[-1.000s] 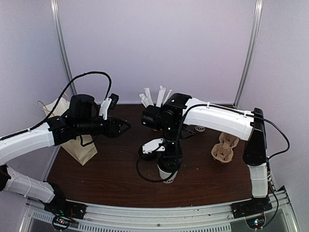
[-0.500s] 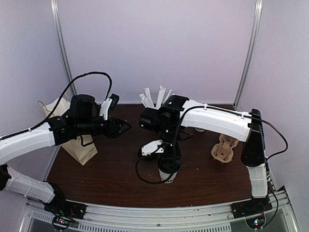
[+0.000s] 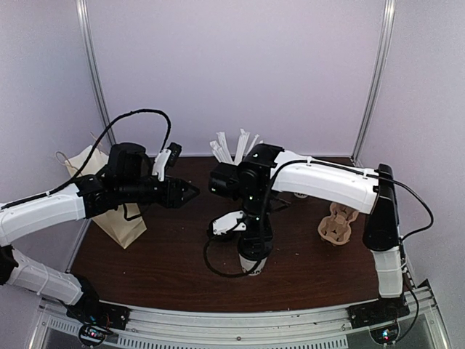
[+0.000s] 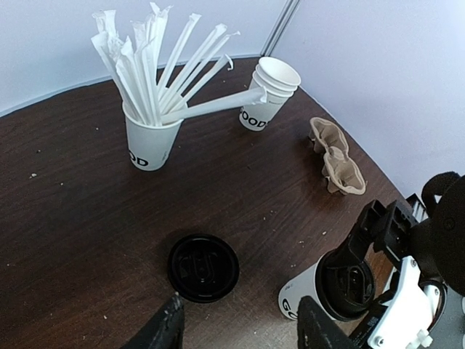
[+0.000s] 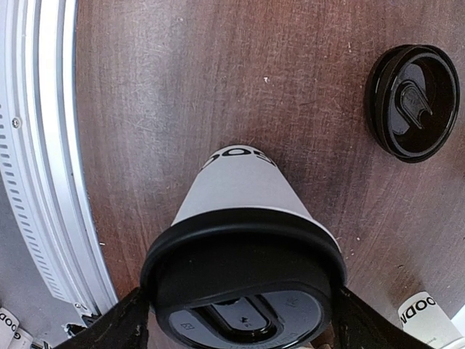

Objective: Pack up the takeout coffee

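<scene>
The takeout coffee (image 5: 243, 182), a white cup with dark lettering and a black lid, stands near the table's front edge. My right gripper (image 5: 240, 320) hangs straight over it, open, one finger on each side of the lid rim and close against it. From above, the right gripper (image 3: 254, 247) hides most of the cup (image 3: 251, 269). My left gripper (image 4: 240, 323) is open and empty, hovering above the table left of the cup (image 4: 301, 294) and near a loose black lid (image 4: 203, 267). It shows at centre left (image 3: 190, 193) in the top view.
A brown paper bag (image 3: 116, 218) stands at the left, behind the left arm. At the back are a cup of white straws (image 4: 149, 142) and a stack of lidless cups (image 4: 265, 109). A cardboard cup carrier (image 3: 338, 225) lies at the right.
The right gripper has opened a little wider over the lidded cup. The left gripper has shifted slightly to the right.
</scene>
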